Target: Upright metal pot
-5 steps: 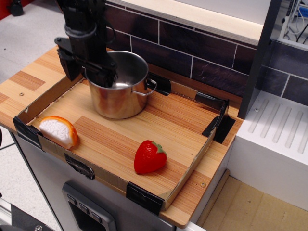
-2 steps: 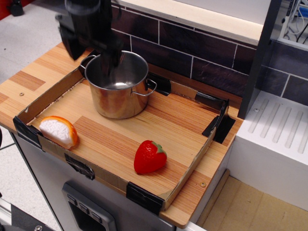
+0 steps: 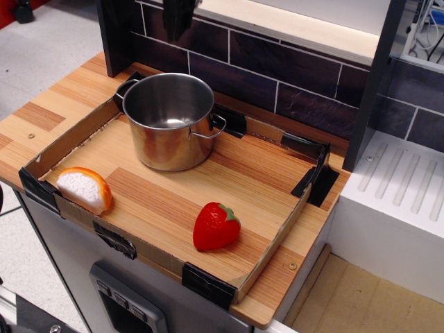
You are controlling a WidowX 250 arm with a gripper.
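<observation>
1. Status. I read the metal pot (image 3: 168, 122) as standing on its base with its mouth up, at about 10 o'clock inside the cardboard tray (image 3: 62, 142) on the bench (image 3: 35, 114). I judge the task done or nearly so.

2. Gripper. Only a dark part of the arm shows at the top edge, at 12 o'clock above the pot: a broad black block and a narrower piece (image 3: 177, 17). It is well clear of the pot and touches nothing. One gripper fingertip shows and the rest of the gripper is cut off by the frame, so I cannot tell whether the gripper is wide or narrow. It holds nothing that I can see.

3. Step in hand. I take this as the retreat. To do it well, I would lift straight up and away, keeping clear of the rim and of the 2 wire loop handles, 1 at the pot's 10 o'clock and 1 at its 3 o'clock (image 3: 211, 126). I would check that the pot sits flat and does not rock before I call the step closed.

4. Containers, left to right.
- Tray: holds 3 things. The orange-rimmed white toy piece (image 3: 83, 189) lies at 8 o'clock near the front-left corner. The pot stands at the back left. The toy strawberry (image 3: 215, 225) lies at 5 o'clock, well apart from the pot.
- Pot: the inside shows bare steel; I see nothing in it.
</observation>
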